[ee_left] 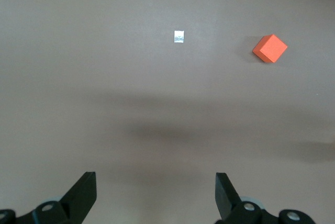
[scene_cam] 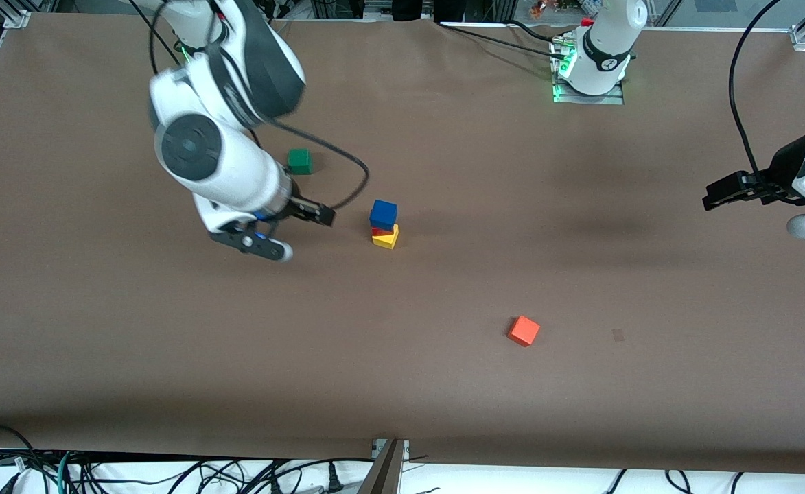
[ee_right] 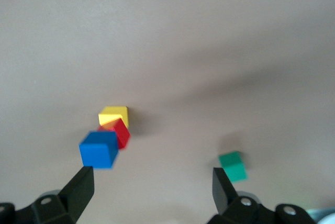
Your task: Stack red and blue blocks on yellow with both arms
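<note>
The yellow cube sits mid-table with the red block on it and the blue block on top, each slightly turned against the one below. My right gripper is open and empty, over the table just beside the stack toward the right arm's end. Its wrist view shows the blue block, the red block and the yellow cube off to one side of the right gripper. My left gripper is open and empty over bare table at the left arm's end, as its wrist view shows.
A green cube lies farther from the front camera than the right gripper and also shows in the right wrist view. An orange-red cube lies nearer the front camera and also shows in the left wrist view, near a small pale tag.
</note>
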`<control>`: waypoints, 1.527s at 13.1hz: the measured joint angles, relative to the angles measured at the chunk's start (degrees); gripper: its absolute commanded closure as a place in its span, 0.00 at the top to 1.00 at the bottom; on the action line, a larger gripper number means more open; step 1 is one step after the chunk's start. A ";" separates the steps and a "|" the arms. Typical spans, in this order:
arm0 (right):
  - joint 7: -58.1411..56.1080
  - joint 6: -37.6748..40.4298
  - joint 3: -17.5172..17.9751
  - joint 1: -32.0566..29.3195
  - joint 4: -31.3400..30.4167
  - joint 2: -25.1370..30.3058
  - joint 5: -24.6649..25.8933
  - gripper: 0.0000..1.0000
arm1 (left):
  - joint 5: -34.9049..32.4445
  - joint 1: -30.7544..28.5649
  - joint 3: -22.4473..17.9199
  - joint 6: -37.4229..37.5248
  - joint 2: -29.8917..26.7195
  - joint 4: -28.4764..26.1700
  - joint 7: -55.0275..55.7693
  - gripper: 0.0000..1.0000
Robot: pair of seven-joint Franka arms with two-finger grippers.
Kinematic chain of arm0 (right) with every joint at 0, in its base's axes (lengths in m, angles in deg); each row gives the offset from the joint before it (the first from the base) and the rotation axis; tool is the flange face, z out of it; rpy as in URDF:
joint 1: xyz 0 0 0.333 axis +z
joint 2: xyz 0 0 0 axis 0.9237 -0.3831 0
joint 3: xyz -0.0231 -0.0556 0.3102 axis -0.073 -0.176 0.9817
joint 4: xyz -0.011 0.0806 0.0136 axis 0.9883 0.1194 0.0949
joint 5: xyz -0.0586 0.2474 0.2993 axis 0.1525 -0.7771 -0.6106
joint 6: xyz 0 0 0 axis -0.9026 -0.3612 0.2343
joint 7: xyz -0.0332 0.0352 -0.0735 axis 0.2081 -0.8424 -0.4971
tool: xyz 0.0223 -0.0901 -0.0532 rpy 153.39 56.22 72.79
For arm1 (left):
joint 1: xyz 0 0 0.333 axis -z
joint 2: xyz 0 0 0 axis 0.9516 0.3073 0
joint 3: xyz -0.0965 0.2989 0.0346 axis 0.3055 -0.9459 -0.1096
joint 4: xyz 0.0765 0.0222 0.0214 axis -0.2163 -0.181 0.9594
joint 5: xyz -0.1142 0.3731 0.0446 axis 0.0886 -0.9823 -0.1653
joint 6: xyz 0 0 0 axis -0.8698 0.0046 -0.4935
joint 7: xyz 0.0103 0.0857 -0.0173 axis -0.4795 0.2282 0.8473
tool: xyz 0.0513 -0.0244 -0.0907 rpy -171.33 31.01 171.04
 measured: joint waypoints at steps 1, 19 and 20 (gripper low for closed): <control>-2.72 2.51 -1.70 0.01 -0.04 1.85 0.01 1.00 | 0.00 0.00 0.00 0.00 0.00 0.00 0.00 1.00; -37.20 -0.89 6.54 -25.11 -22.64 24.22 10.53 1.00 | 0.00 -0.02 -0.04 -0.02 0.01 0.00 -0.02 1.00; -37.38 -0.89 8.04 -26.58 -22.52 24.23 10.72 1.00 | 0.00 -0.02 -0.03 -0.02 0.01 0.00 -0.02 1.00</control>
